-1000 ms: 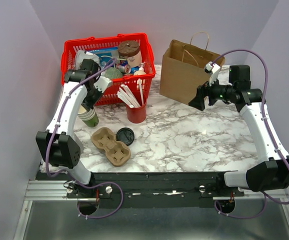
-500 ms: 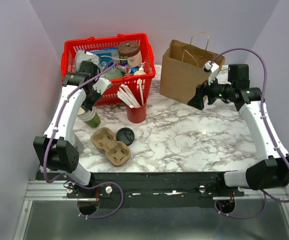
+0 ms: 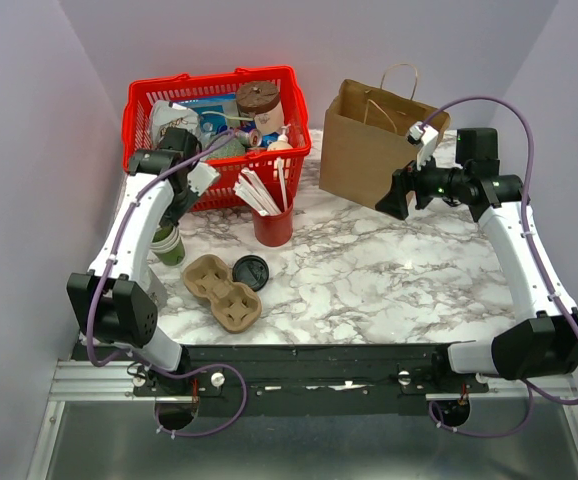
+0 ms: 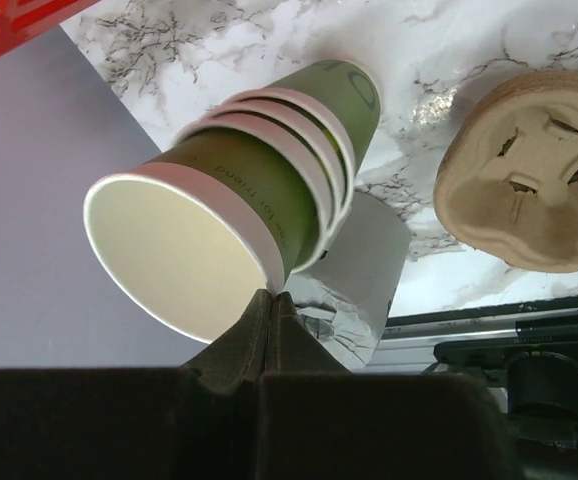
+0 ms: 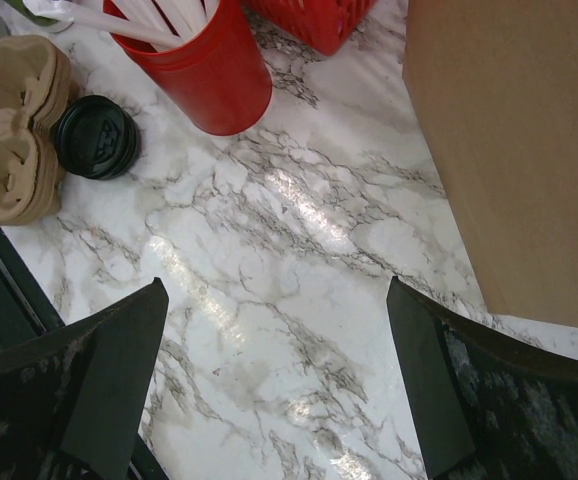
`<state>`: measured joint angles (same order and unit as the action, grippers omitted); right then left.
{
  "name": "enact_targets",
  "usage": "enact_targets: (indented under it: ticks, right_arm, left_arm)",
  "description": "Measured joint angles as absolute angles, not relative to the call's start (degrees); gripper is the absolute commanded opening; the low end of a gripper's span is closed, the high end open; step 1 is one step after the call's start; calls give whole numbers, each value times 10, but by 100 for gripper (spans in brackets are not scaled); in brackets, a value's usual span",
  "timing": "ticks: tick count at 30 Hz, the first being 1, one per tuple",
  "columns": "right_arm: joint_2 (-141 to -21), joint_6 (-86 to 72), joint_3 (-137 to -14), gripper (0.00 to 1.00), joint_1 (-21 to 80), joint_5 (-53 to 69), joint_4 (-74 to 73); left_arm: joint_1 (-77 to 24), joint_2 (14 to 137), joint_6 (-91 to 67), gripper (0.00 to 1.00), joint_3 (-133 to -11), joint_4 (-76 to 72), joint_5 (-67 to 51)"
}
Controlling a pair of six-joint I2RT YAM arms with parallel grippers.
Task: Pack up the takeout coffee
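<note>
The lidded takeout coffee is not in view. A lidless stack of green-and-cream cups (image 3: 169,243) is at the table's left edge; in the left wrist view the stack (image 4: 269,170) is tilted. My left gripper (image 4: 272,297) is shut on the rim of the stack's top cup (image 4: 174,255); it also shows in the top view (image 3: 176,212). A loose black lid (image 3: 251,272) lies next to a cardboard cup carrier (image 3: 221,290). My right gripper (image 5: 277,300) is open and empty over bare marble, beside the brown paper bag (image 3: 369,140).
A red basket (image 3: 209,80) full of items stands at the back left. A red cup of white stirrers (image 3: 272,222) stands in front of it. The right wrist view shows the bag (image 5: 509,150), red cup (image 5: 204,70), lid (image 5: 94,135) and carrier (image 5: 14,130).
My left gripper and the cup stack have barely moved. The right arm has not moved.
</note>
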<state>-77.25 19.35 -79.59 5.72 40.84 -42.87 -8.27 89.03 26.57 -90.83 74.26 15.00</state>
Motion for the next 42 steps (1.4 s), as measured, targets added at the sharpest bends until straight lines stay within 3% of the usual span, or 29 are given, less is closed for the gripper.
enact_targets:
  ticks: [22,25,35,42]
  right_arm:
    - [-779,191,-802,100,61,418,-429]
    - [-787,180,-815,100,61,417,-428]
    - [-781,89,-854,100,44,335,-407]
    - [-771,10,-855,100,-66,239,-405]
  left_arm:
    - [-92,900,291,0,-1155,772,186]
    - [-136,896,309,0,-1181,771,164]
    - [-456,928,368,0,-1266,767,131]
    - [-495,960,425,0,-1296,769,123]
